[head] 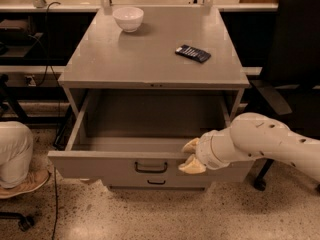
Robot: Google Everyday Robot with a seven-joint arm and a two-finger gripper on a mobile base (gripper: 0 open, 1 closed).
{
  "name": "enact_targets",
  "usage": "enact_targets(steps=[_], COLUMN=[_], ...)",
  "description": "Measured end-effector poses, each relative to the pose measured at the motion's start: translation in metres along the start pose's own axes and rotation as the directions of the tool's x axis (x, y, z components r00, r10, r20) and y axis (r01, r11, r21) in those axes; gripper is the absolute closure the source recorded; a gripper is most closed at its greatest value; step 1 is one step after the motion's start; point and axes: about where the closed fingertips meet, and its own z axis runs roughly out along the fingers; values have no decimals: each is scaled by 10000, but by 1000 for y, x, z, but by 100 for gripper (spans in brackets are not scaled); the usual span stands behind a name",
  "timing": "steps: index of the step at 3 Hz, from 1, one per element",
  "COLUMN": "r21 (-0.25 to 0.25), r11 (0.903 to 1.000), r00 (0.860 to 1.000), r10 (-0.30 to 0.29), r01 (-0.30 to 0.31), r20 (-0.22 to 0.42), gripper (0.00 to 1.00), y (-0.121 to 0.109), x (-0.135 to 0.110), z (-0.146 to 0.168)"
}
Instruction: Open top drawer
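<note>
top drawer (100, 166) stands well out of the cabinet (150, 59). gripper (192, 156) is clamped on its front panel's top rim, right of the loop handle (151, 167). Risks: off-centre pull racks the drawer; overtravel drags it off its slides; rim grip slips.

White bowl (128, 18) and dark remote (193, 53) atop cabinet (150, 64).

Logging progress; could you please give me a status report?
Gripper on top drawer front, jaws astride its rim. Drawer wide open. Person's knee beside it, not touching.
</note>
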Motion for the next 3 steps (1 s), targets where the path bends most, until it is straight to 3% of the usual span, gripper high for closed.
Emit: enact_targets(steps=[1,2,3], r21=[1,127,128], r11=[10000,9986,9986], r00=[10000,9987,9987], r10=[2,514,516], r01=[-2,-513,-515], r20=[0,-47,-46], gripper=[100,100,100], y=[0,28,28], x=[0,5,5], z=[0,-10,-10])
